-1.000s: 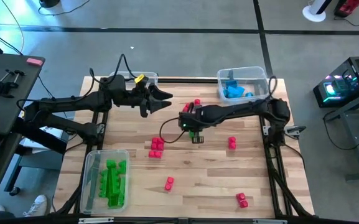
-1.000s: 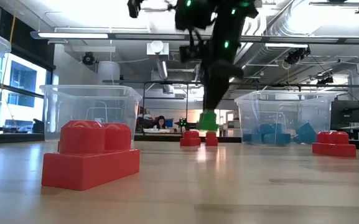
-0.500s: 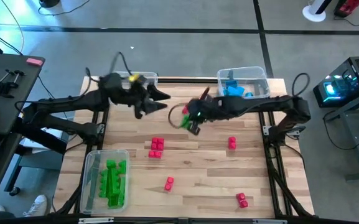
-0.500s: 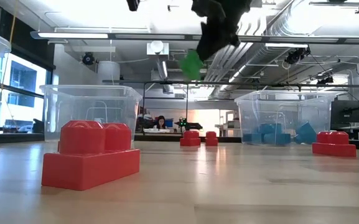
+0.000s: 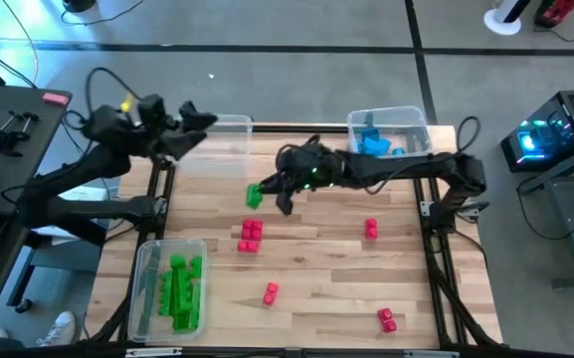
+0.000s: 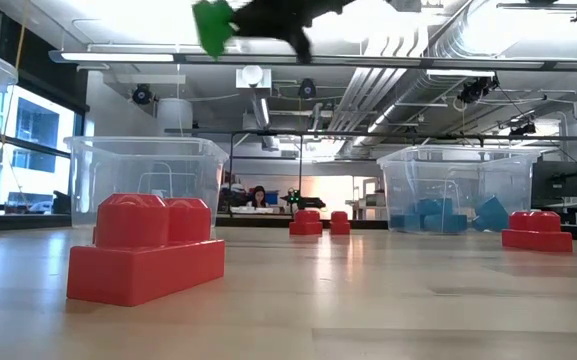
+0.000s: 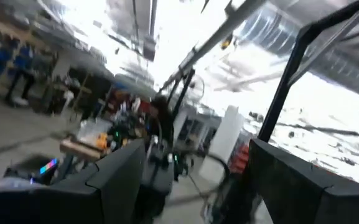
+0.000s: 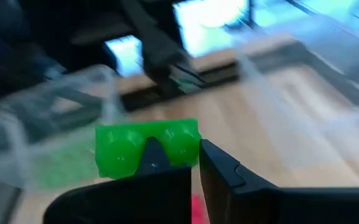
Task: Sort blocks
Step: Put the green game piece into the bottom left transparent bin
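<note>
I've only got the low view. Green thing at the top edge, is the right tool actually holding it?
Observer: Yes. In the right wrist view the right tool is shut on the green block.
Operator: Where over the table is it?
Observer: Mid-table toward the back in the high view, just behind a red block pair.
Operator: Where do the greens go?
Observer: The clear bin at the front left corner already holds green blocks; the back right bin holds blue ones.
Operator: Left arm?
Observer: The left tool is open, high over the clear bin at the table's back left.
</note>
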You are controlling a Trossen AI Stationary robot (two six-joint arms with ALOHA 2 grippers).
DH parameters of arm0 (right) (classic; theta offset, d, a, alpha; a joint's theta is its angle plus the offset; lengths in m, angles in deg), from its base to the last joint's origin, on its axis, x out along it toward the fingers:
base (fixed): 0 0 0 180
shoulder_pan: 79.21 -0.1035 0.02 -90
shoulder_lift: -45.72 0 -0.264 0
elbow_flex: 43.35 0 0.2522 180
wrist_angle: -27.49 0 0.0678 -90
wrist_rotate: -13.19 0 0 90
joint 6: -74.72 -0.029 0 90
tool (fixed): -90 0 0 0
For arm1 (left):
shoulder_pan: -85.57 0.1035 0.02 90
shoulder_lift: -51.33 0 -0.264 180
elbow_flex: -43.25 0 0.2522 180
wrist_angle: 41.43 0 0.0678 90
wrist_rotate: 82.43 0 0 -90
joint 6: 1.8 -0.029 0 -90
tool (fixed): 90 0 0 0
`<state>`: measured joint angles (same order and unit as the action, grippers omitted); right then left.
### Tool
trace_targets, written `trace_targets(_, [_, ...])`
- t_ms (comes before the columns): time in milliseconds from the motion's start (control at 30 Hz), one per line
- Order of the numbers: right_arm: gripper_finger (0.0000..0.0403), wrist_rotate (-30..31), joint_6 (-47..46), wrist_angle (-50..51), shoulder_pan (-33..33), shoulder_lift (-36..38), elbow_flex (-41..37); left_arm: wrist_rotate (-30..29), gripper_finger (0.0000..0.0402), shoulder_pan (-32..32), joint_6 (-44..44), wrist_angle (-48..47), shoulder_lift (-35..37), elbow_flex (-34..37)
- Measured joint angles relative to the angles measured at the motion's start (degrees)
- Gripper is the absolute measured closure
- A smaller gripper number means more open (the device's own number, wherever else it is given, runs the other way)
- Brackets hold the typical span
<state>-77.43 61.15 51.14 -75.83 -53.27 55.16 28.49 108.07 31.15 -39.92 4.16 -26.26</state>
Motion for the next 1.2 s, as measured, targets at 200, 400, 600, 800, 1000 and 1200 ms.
trace_targets(200, [0.0403, -3.9, -3.9, -15.2, -3.6, -6.0, 0.0, -3.5, 0.0129, -0.1, 2.4, 5.6, 2.2, 0.0])
trace_targets(400, [0.0403, -4.2, -6.3, -22.3, -7.6, -9.3, 0.0, -7.6, 0.0129, -0.1, 4.9, 5.8, 1.9, 0.0])
trace_targets(600, [0.0403, -2.3, -8.5, -22.2, -10.2, -10.1, 0.0, -7.6, 0.0129, -0.1, 5.5, 5.6, 1.6, 0.0])
trace_targets(800, [0.0403, 0.3, -12.8, -22.8, -10.3, -10.1, 0.0, -2.5, 0.0129, -0.1, 3.5, 5.3, 1.8, 0.0])
trace_targets(1000, [0.0403, 4.5, -13.5, -24.6, -10.3, -10.2, -0.1, 9.8, 0.0129, 0.0, 3.6, -0.4, 3.6, 0.0])
trace_targets(1200, [0.0403, 5.7, -14.9, -28.6, -10.5, -11.9, -0.1, 10.5, 0.0129, 0.0, 5.4, -6.4, 6.2, 0.1])
